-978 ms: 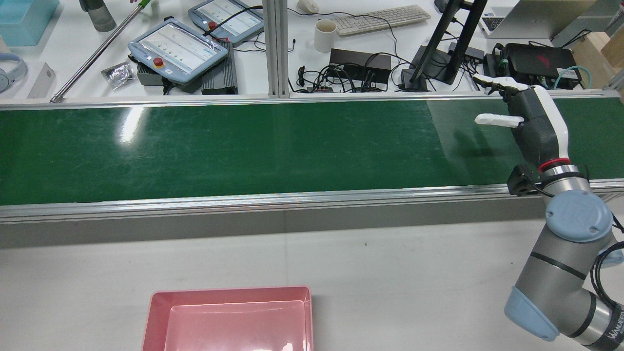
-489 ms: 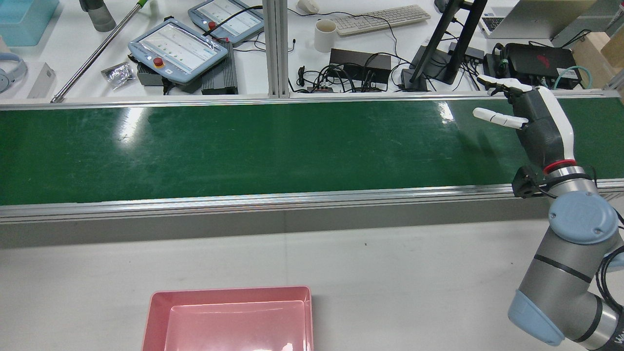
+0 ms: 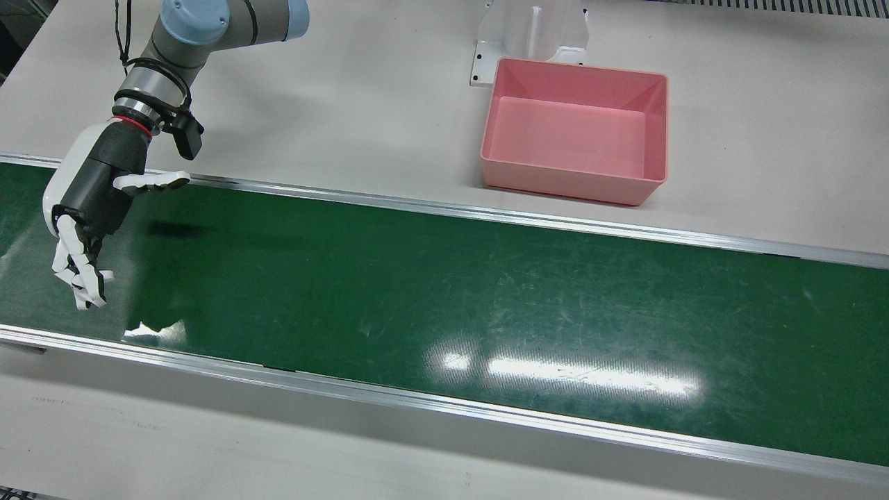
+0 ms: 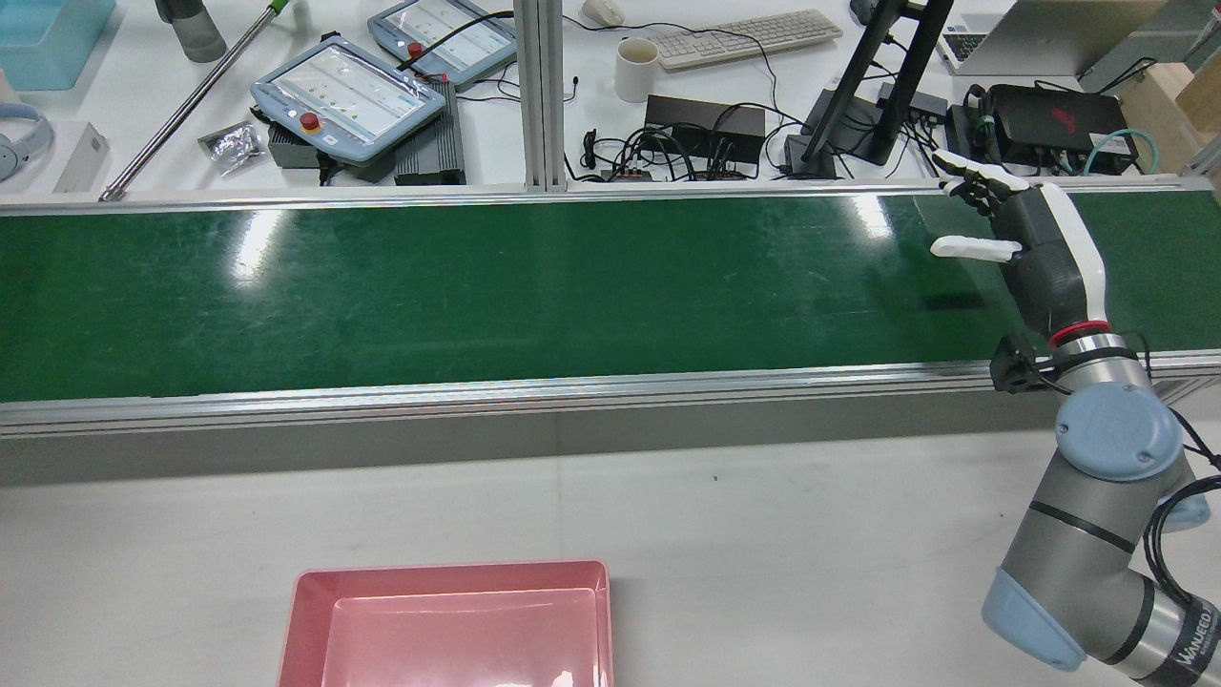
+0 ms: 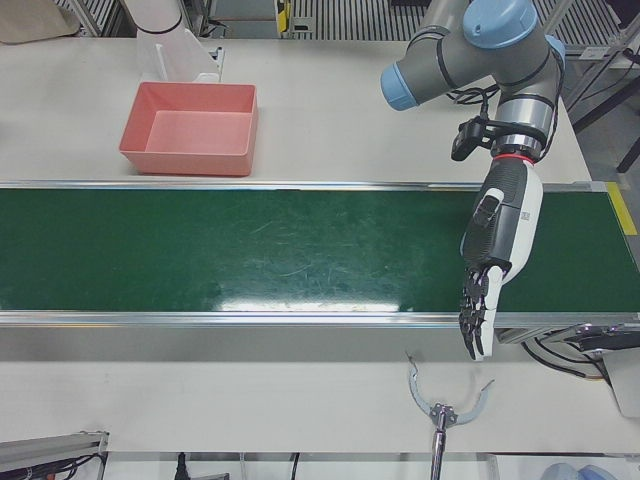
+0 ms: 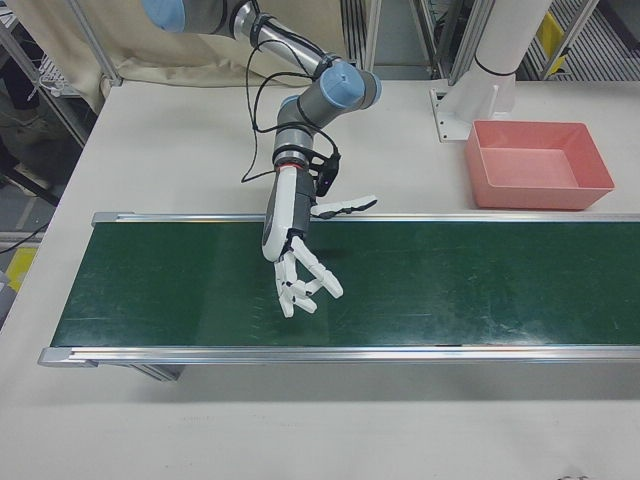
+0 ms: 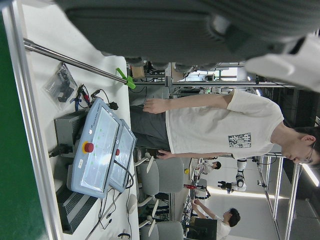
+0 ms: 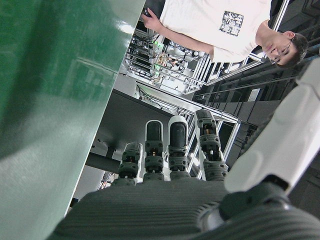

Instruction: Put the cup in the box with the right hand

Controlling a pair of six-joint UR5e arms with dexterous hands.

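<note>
My right robot hand [image 4: 1035,248] hovers over the far-right end of the green conveyor belt [image 4: 477,286], fingers spread, holding nothing. In the front view it's at the belt's left end [image 3: 90,201]. My left robot hand shows in the left-front view, open with fingers extended. No cup on the belt or the white surface [image 4: 763,534] in any view. Pink box [image 4: 458,625] sits empty on the surface on my side of the belt, well apart from my right robot hand. Behind the belt: teach pendants [image 4: 348,95], keyboard [image 4: 749,38], white mug [image 4: 636,69], cable clutter. A person [image 7: 220,125] stands by the pendants.
</note>
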